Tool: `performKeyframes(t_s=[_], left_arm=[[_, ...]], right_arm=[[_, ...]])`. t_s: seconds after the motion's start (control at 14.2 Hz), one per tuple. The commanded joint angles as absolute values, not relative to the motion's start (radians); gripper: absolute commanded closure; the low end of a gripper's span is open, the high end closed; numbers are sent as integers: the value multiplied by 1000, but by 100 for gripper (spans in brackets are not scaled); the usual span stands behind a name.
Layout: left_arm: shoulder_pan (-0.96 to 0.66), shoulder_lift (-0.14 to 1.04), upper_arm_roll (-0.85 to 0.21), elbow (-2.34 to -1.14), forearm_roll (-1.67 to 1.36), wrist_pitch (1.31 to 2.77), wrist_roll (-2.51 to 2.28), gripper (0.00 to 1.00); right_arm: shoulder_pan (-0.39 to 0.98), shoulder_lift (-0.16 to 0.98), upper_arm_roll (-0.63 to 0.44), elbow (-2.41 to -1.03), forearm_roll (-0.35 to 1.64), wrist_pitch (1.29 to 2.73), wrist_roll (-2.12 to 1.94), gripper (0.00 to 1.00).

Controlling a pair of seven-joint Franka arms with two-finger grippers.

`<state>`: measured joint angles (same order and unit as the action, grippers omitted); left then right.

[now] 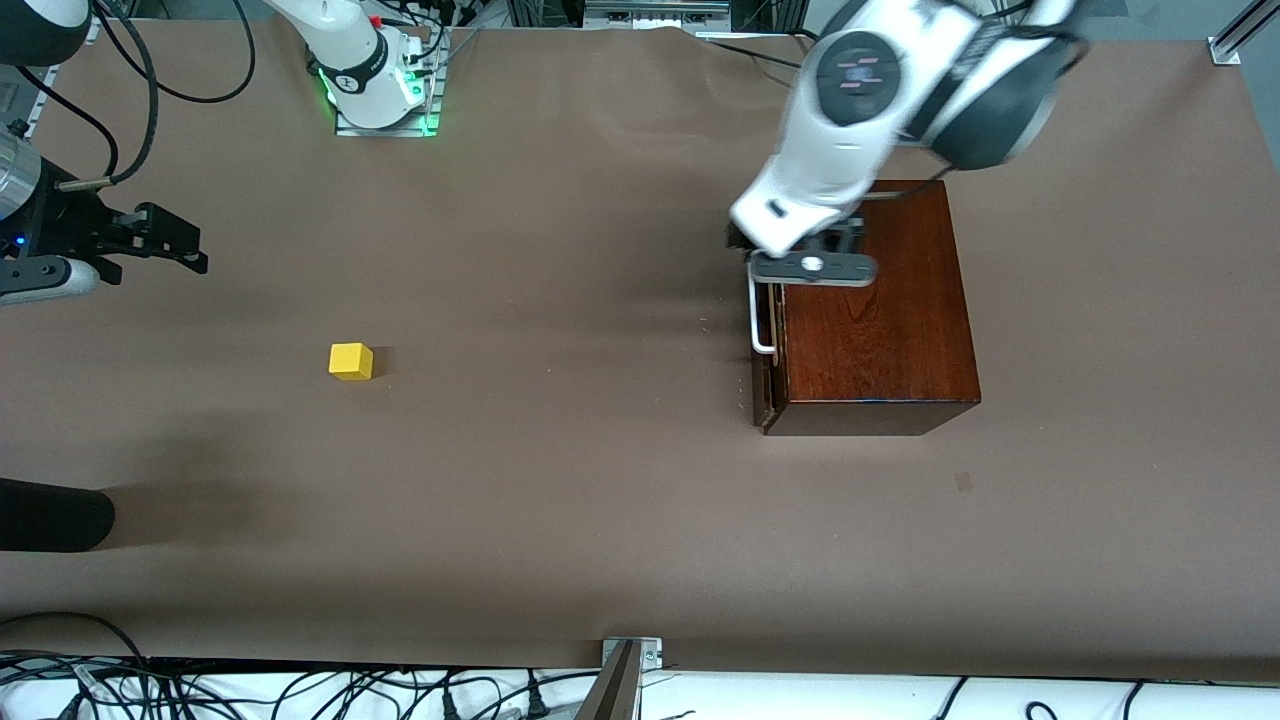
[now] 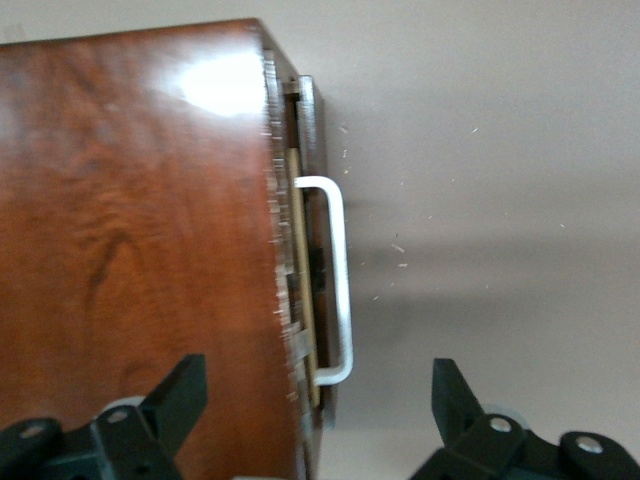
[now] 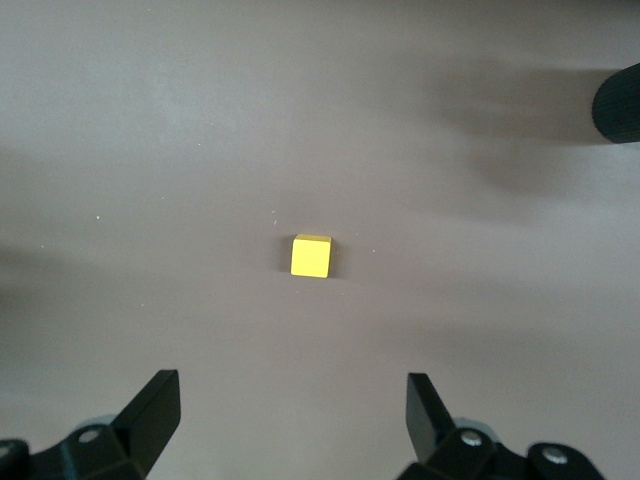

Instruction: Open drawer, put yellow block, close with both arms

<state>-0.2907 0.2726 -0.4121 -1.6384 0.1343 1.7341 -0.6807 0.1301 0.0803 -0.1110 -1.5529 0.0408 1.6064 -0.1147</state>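
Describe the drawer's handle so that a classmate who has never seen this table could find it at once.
Start at the glossy mahogany box toward the left arm's end of the brown table. On the face that looks toward the yellow block, the drawer stands slightly ajar. Its handle is a white bar, the only pale part on the dark wood, under the open left gripper.
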Motion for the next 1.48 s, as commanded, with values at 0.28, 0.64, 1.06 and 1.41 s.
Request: performKeyframes(t_s=[0.28, 0.64, 1.06, 1.41], left_arm=[[-477, 474, -411, -1612, 425, 1747, -928, 0], [-462, 477, -408, -1658, 465, 1746, -953, 0], [-449, 503, -402, -1695, 466, 1778, -971, 0], [-448, 541, -399, -1703, 466, 1851, -974, 0]], right_arm=[[120, 94, -109, -1523, 38, 1595, -120, 0], [110, 109, -112, -1503, 34, 1598, -121, 0], [112, 110, -110, -1497, 37, 1598, -120, 0], [112, 123, -112, -1499, 54, 1631, -120, 0]])
